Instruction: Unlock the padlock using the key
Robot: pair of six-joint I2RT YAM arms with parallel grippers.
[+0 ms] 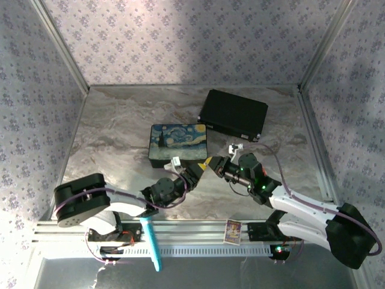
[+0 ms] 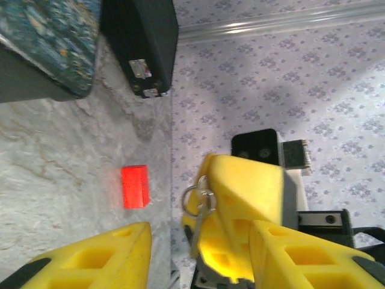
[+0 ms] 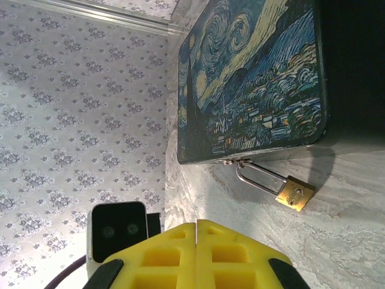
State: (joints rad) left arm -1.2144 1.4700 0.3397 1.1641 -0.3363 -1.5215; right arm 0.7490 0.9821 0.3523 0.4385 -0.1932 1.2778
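Two tools: right tool (image 3: 196, 224) clamps key (image 2: 201, 217), left tool (image 1: 197, 171) apart.
Padlock (image 3: 295, 194) likely stiff, dangling loose; hold its brass body.

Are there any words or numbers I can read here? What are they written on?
No text here can be read.
card on the front rail: something printed, too small to read.
padlock: any stamp is too blurred to read.
silver plate on the black case: blurred, unreadable.
painted box: a painting, no words visible.
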